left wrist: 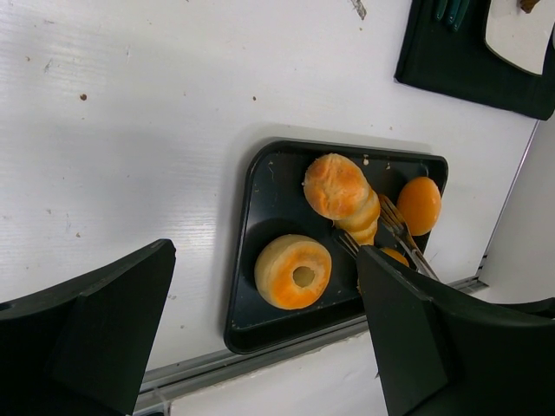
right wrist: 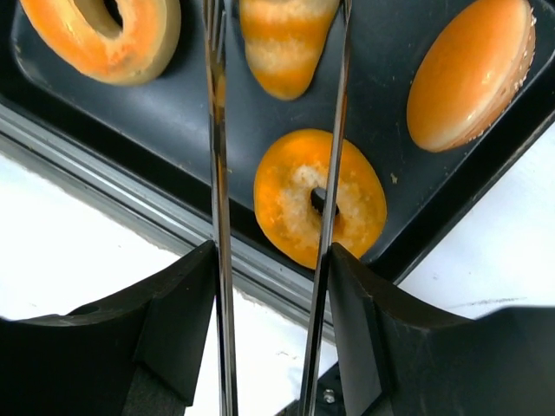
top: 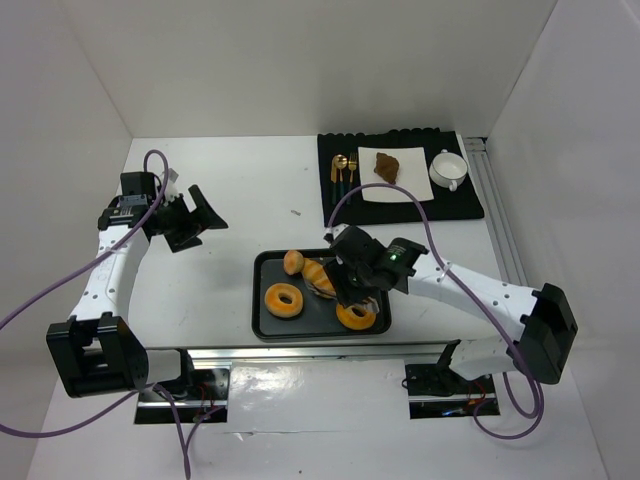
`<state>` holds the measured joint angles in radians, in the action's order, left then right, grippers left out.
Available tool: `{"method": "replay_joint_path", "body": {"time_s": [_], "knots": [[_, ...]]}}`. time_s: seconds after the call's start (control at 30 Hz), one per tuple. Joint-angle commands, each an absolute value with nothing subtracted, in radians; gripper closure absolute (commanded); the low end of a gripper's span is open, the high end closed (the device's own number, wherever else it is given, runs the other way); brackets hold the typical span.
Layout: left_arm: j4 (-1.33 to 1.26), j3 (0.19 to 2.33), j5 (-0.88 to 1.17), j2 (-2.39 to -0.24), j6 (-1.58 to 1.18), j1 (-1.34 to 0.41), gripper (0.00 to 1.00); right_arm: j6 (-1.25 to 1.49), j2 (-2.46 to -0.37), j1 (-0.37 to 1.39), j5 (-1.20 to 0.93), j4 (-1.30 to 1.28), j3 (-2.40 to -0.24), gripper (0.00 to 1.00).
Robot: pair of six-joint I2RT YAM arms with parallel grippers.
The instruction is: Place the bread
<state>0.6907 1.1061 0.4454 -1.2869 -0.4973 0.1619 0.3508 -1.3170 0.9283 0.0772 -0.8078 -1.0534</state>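
Steel tongs (right wrist: 217,173) sit clamped in our right hand (right wrist: 270,260), their tips flanking the striped roll (right wrist: 286,35) on the black tray (top: 258,300). We judge the pick is in hand; next we must squeeze, lift and carry. Our left hand (top: 200,228) hangs open above the tabletop (top: 230,180).

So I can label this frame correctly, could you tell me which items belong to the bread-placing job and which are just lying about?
Job: right gripper holding tongs; tray; roll, bun and two rings on it; plate, the likely target.
Lying about: cup, cutlery, mat, open left gripper off to the side.
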Motion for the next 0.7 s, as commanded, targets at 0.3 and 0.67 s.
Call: {"method": "replay_joint_path", "body": {"time_s": [0.3,0.67], "knots": [[0.678,1.112,0.456,-1.296,-0.476,0.161,0.00,0.351,-1.330,0.940,0.141,-0.805,-1.052,0.49],[0.667,1.103,0.456,-1.298,-0.485,0.161,0.00,0.367,-1.166,0.910,0.293,-1.012,-1.221,0.59]]}}
